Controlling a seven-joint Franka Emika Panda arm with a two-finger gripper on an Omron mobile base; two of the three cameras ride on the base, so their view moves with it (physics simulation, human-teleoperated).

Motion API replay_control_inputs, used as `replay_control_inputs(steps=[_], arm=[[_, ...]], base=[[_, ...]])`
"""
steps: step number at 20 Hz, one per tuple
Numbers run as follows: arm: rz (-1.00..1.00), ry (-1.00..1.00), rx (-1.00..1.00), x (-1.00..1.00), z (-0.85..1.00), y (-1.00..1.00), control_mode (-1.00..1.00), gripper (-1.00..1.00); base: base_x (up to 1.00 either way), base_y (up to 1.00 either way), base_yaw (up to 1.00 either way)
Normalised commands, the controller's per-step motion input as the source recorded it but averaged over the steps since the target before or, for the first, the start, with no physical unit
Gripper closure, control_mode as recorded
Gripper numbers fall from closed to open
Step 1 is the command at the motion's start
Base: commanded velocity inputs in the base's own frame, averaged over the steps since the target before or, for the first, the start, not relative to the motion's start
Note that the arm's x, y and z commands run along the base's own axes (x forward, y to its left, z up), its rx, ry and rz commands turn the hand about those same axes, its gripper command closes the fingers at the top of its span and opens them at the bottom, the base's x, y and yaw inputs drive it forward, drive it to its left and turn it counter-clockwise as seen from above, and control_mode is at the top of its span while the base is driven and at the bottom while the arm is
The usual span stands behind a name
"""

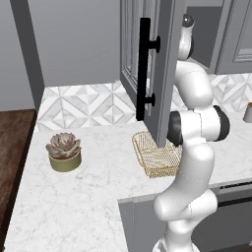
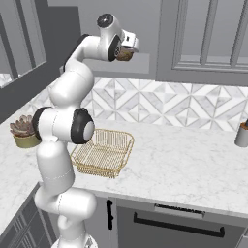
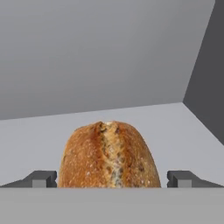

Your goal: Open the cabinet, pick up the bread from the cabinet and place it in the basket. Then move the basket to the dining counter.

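Hand view: the bread (image 3: 109,155) sits on the cabinet (image 3: 87,57) floor between the fingers (image 3: 41,178), spread apart either side, basket (image 2: 102,152) on the bench (image 2: 184,169) below

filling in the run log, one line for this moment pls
phase: reaching for bread | cabinet: door open | gripper: open, fingertips either side of bread | basket: on worktop, empty

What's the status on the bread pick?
Gripper open, fingers either side of golden-brown crusty bread. Grey glass-paned cabinet door open. Gold wire-mesh basket waiting below. Nothing blocking.
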Motion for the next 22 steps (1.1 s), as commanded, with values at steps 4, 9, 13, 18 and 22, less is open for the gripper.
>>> replay_control_inputs(steps=[4,9,13,18,22], arm=[[0.0,0.0,0.0,0.0,-0.05,0.0,-1.0,-1.0],[0.0,0.0,0.01,0.0,-0.16,0.0,-1.0,1.0],[0.0,0.0,0.01,0.0,-0.16,0.0,-1.0,1.0],[0.0,-0.05,0.0,0.0,-0.11,0.02,-1.0,1.0],[0.0,-0.23,0.0,-0.05,-0.32,0.0,-1.0,1.0]], base=[[0.0,0.0,0.0],[0.0,0.0,0.0],[0.0,0.0,0.0],[0.0,0.0,0.0],[0.0,0.0,0.0]])
